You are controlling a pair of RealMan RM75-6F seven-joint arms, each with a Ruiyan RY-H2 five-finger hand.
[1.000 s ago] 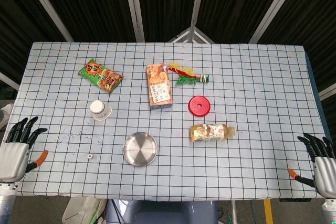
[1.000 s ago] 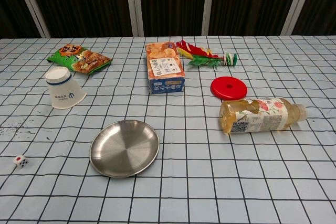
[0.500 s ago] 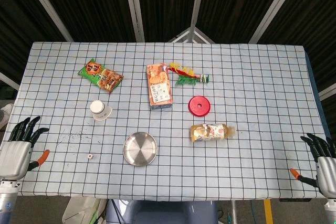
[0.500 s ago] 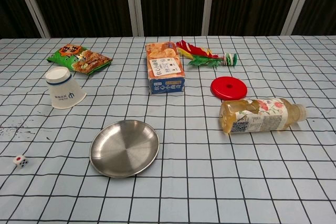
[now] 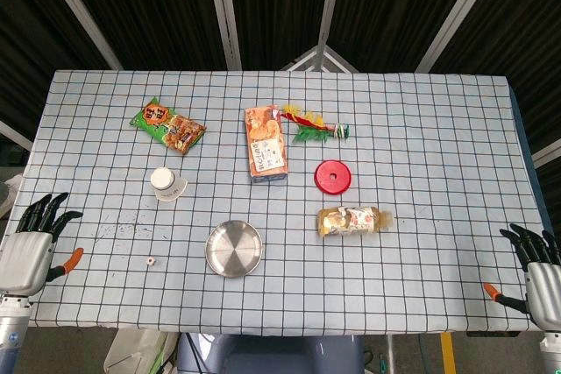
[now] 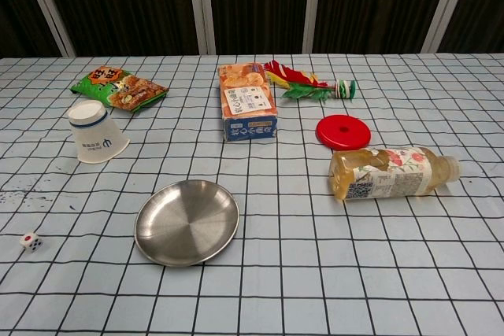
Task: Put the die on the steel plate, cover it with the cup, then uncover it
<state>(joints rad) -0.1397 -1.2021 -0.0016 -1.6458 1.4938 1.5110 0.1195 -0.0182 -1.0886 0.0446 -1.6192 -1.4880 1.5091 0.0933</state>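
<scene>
Resting empty with fingers spread: left hand [image 5: 24, 247], die [image 5: 151, 260] and plate [image 5: 233, 248] off to its right; right hand [image 5: 539, 273], both off to its left.

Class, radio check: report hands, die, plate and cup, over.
Left hand and right hand open, at table edges. Die on cloth, left of empty steel plate. Cup upside down, untouched. Nothing between die and plate.

**Surfaces on the checked table**

The steel plate [image 6: 187, 222] looked like brushed metal with a soft sheen. The cup [image 6: 96, 133] seemed matt white paper. The red lid [image 6: 343, 131] was smooth, glossy plastic, as was the clear bottle [image 6: 391, 172]. The snack bag [image 6: 118, 88] shone like foil; the tablecloth [image 6: 441, 273] looked matt.
</scene>
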